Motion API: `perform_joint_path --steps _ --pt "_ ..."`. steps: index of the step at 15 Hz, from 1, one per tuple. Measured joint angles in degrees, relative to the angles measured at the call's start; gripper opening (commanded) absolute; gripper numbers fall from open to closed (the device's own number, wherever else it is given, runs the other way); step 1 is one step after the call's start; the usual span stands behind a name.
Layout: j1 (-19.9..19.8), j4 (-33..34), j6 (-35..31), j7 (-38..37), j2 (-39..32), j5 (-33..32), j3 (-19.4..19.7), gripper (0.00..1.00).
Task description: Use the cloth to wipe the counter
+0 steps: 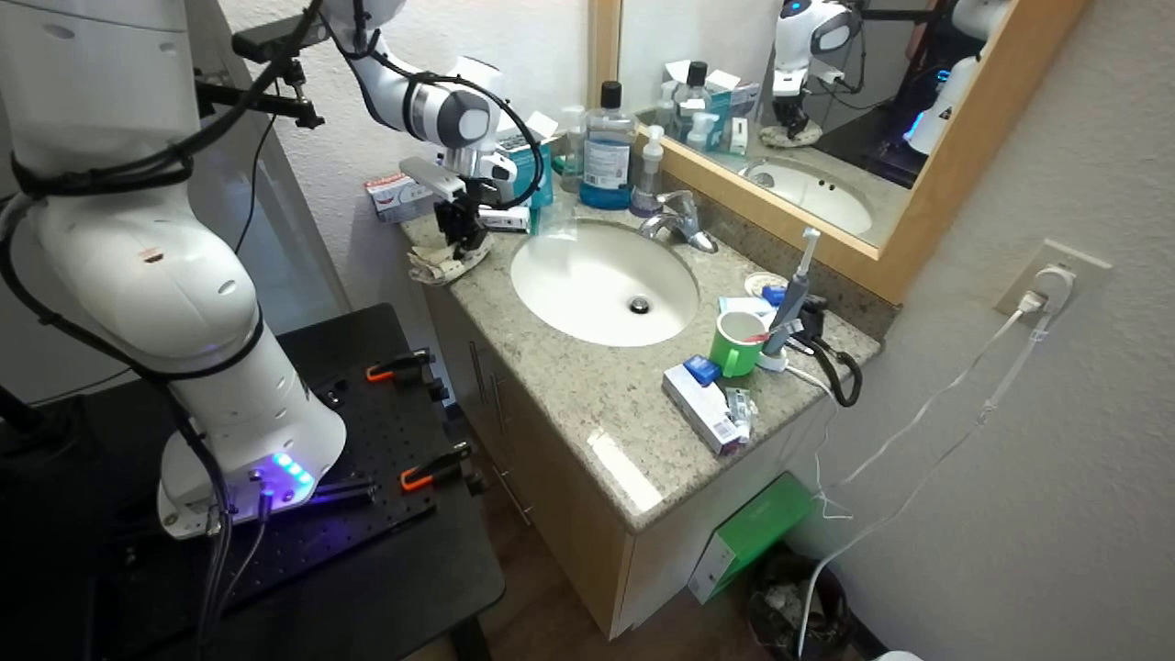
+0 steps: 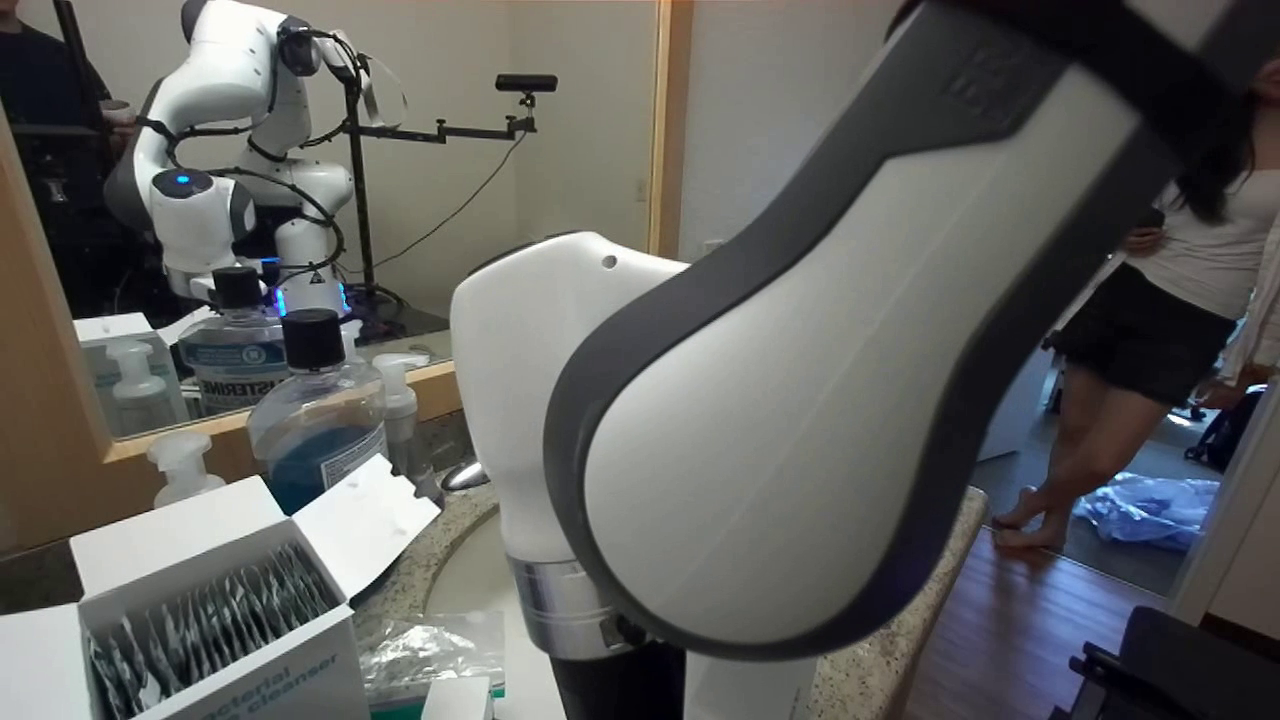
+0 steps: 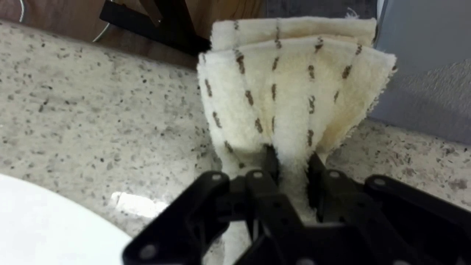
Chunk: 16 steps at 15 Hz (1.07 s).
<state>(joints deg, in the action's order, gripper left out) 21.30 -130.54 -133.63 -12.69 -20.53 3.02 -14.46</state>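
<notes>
While I am clenching the striped cloth (image 3: pixel 294 81) in my gripper (image 3: pixel 292 162), at wrist-view centre, it is overhanging the counter (image 3: pixel 92 121). The basin (image 3: pixel 44 228) is showing lower left.

the beige speckled stone-look counter (image 1: pixel 551 376) is enclosing an oval white sink basin (image 1: pixel 592 285) and carrying a chrome faucet (image 1: pixel 681 223) at the basin's rear. a cream fabric cloth (image 3: pixel 292 95) with brown dashed stripes is resting at the counter's edge, extending past it. near the faucet, a black-capped clear bottle of blue liquid (image 1: pixel 606 161) is standing beside a clear bottle with a white pump (image 1: pixel 648 179). a cylindrical green mug (image 1: pixel 730 354) is standing near a long white cardboard carton (image 1: pixel 702 406) and a slim grey electric toothbrush (image 1: pixel 788 309).
</notes>
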Motion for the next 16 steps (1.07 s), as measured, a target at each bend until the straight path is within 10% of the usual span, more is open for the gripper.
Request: perform_joint_path --steps 2,16 --pt "0.0 0.1 0.1 0.0 -0.1 0.0 0.0 0.05" --pt "0.5 2.4 -0.5 0.0 -1.7 0.6 -0.2 0.05"
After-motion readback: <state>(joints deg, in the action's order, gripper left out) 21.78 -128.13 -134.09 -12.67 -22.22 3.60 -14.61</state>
